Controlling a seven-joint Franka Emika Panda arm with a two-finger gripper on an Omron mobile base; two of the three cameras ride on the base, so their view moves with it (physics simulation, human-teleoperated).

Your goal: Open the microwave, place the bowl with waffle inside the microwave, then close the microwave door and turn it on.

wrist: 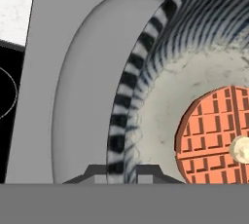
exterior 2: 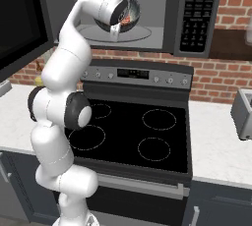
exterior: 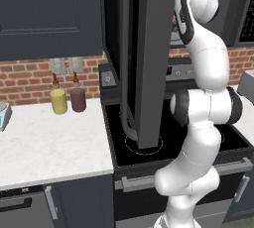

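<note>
Your hand (wrist: 121,174) is clamped on the rim of the black-and-white striped bowl (wrist: 146,72), holding the orange-brown waffle (wrist: 214,135), inside the dark box microwave (exterior 2: 162,38). Release unevenly and it may tip.

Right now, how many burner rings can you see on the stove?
4 in the right base view: back left, back right, front left, front right. The arm partly covers the two left ones, so none seems fully hidden.
</note>
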